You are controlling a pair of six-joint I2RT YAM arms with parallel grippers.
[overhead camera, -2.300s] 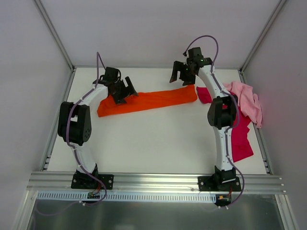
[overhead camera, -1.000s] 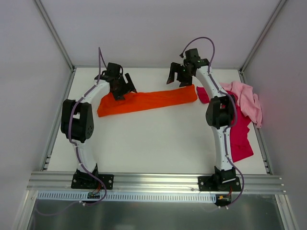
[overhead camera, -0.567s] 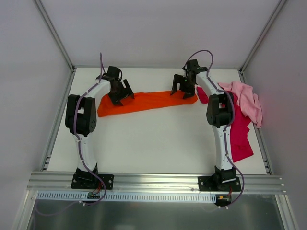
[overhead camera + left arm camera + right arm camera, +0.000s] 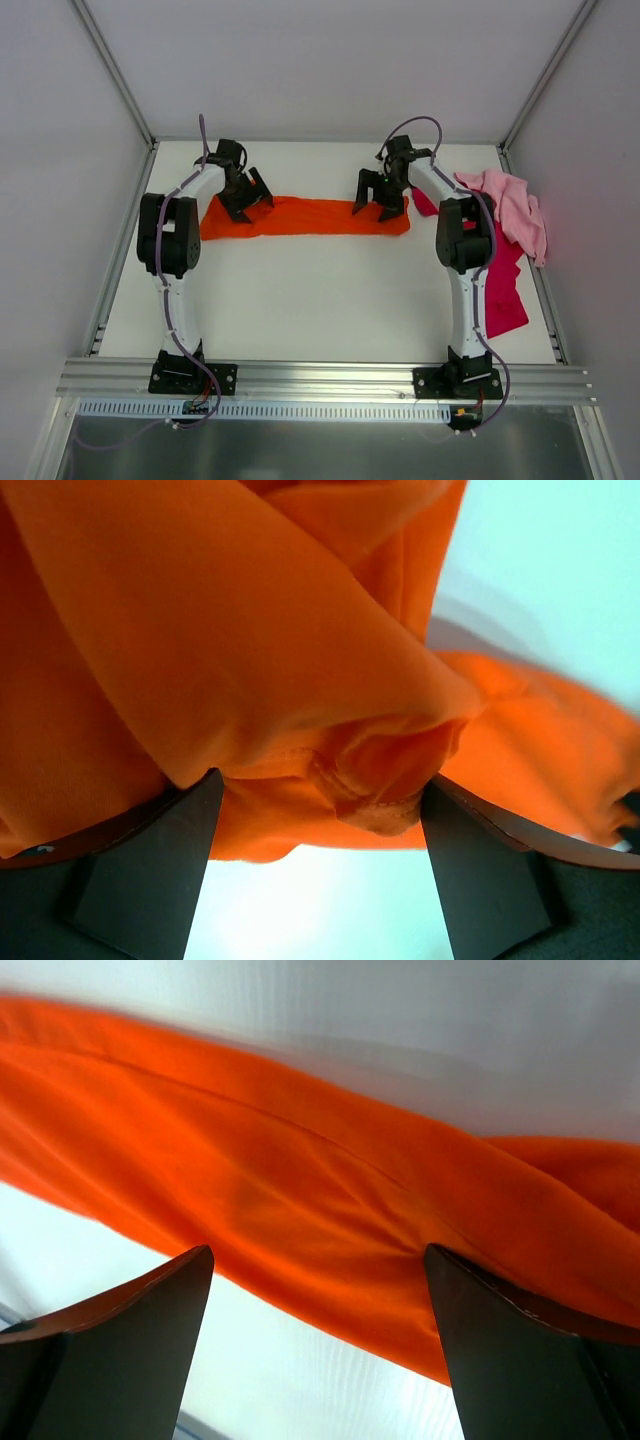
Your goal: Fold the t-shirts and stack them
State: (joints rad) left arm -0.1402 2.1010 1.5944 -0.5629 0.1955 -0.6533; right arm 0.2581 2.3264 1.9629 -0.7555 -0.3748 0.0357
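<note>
long orange t-shirt [image 4: 300, 216] on table [image 4: 320, 300]

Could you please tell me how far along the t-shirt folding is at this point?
Done: nothing is neatly folded or stacked yet. In hand: the orange t-shirt lies stretched in a long band, with the left pincer and the right pincer open over its two ends. Left: the pink t-shirt sits crumpled at the far right, and the magenta t-shirt lies loose beside it.

Place: robot lab — a closed test cell
Walls: plain white panels [image 4: 330, 60] boxing in left arm [image 4: 162, 245] and right arm [image 4: 462, 240]
Base: aluminium rail [image 4: 320, 378] at their feet
Surface: white table [image 4: 320, 290] beneath them
</note>
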